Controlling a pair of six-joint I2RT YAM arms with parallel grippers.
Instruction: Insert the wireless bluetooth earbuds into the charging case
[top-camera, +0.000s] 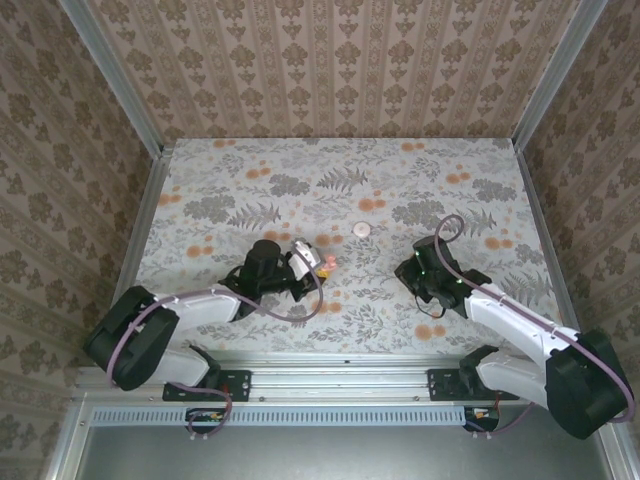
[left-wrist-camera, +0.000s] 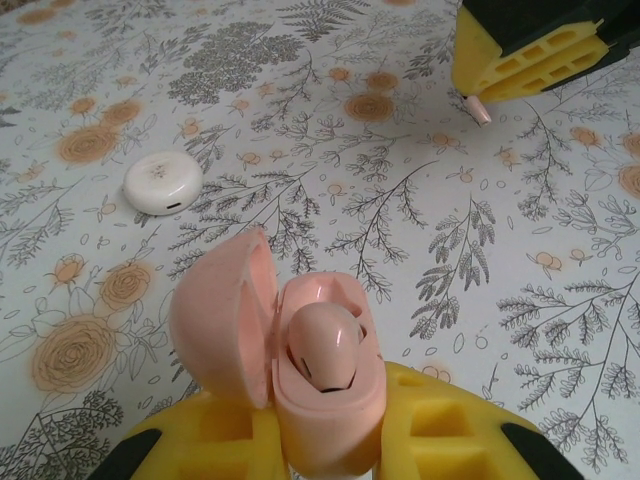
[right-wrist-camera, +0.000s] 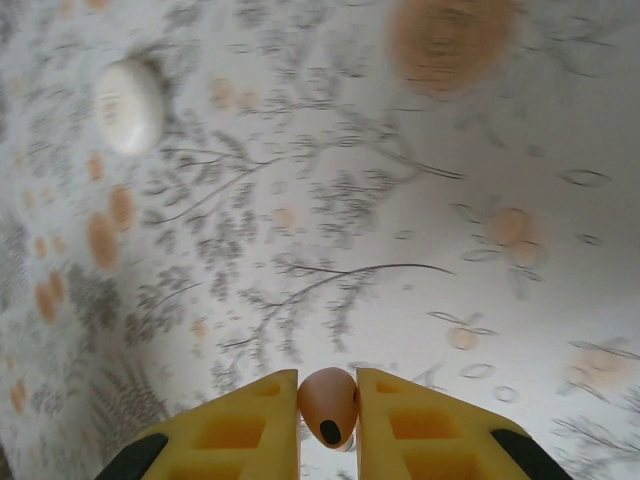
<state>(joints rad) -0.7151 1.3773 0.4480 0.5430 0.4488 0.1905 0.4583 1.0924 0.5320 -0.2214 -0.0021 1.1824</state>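
In the left wrist view, the pink charging case (left-wrist-camera: 330, 400) is held upright with its lid (left-wrist-camera: 215, 320) swung open to the left. My left gripper (left-wrist-camera: 325, 445) is shut on its base. One pale pink earbud (left-wrist-camera: 325, 345) sits in the case. My right gripper (right-wrist-camera: 328, 412) is shut on a second pinkish earbud (right-wrist-camera: 328, 400), held above the table. From the left wrist, that earbud's stem (left-wrist-camera: 479, 108) pokes out under the right gripper's yellow fingers (left-wrist-camera: 520, 55). From above, the left gripper (top-camera: 305, 262) holds the case (top-camera: 326, 263), and the right gripper (top-camera: 415, 268) is about a hand's width to its right.
A small white round disc (top-camera: 362, 229) lies on the flowered tablecloth (top-camera: 300, 180) beyond both grippers, also seen as the white disc (left-wrist-camera: 162, 183) and the white disc (right-wrist-camera: 128, 105). Patterned walls close in the table on three sides.
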